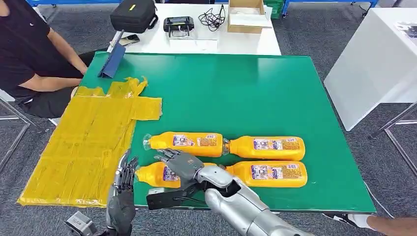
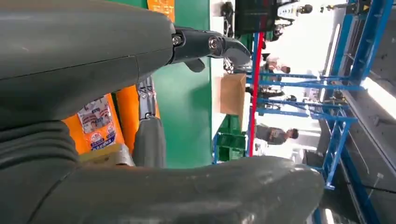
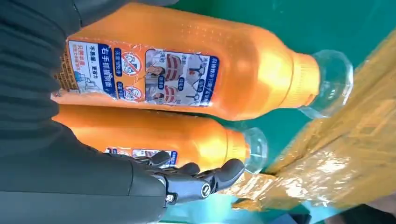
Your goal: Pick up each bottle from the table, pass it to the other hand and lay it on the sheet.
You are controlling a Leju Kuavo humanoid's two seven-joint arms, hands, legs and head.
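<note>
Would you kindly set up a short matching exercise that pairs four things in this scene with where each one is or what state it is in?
Things:
1. yellow sheet
2. right robot hand
3. left robot hand
4. cardboard box

Places or states:
A. on the white table beyond the green table
B. over the near-left orange bottle, fingers over its label
C. spread over the green table's left edge
D. empty, fingers apart, at the table's near edge beside the bottle's neck

Pairs: 1-C, 2-B, 3-D, 4-A
</note>
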